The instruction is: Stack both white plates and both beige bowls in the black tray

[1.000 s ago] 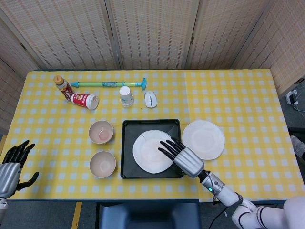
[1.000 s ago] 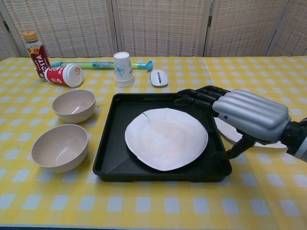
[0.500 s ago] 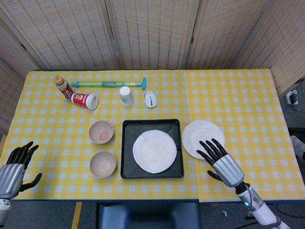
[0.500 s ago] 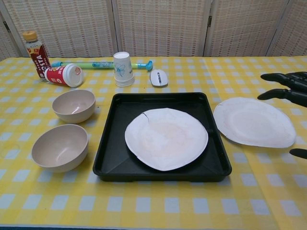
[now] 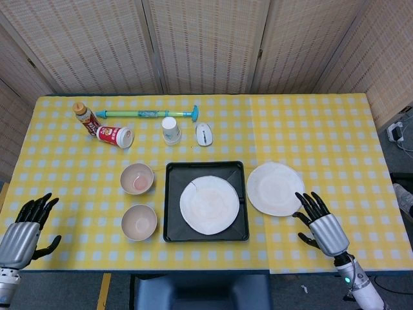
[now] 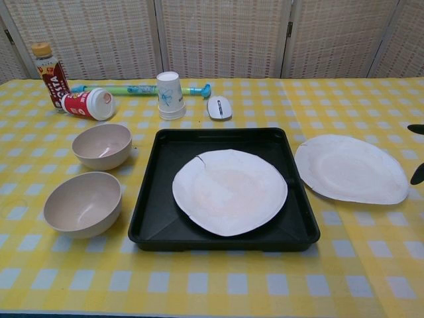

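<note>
Black tray: the black tray [image 5: 173, 169] sat near the table's front edge, a little left of the middle.
Plate in tray: one white plate [image 5: 209, 204] lay flat inside the tray, toward its right and front sides; its rim showed a small nick at the far left.
Second plate: the other white plate [image 5: 275, 188] lay on the table [image 5: 335, 142] just beside the tray's right wall, apart from it and not yet stacked.
Bowls: the far beige bowl [image 5: 137, 178] and the near beige bowl [image 5: 139, 222] stood upright on the table just left of the tray, one behind the other, neither in it.
Right hand: the right hand [image 5: 323, 226] hovered by the table's front edge, near the loose plate's front right rim but clear of it, its fingers spread wide and holding nothing; the chest view caught only dark fingertips at its right border.
Left hand: the left hand [image 5: 23, 230] hung at the table's front left corner, well apart from the bowls, fingers apart and empty.
Progress: by this showing one item of four was in place; the second plate and both bowls were left, so the task looked about a quarter done.
Far edge clutter: a bottle [image 5: 84, 117], a tipped red can [image 5: 115, 136], a green pump [image 5: 147, 113], a paper cup [image 5: 171, 130] and a mouse [image 5: 204, 134] lay along the table's far side.
</note>
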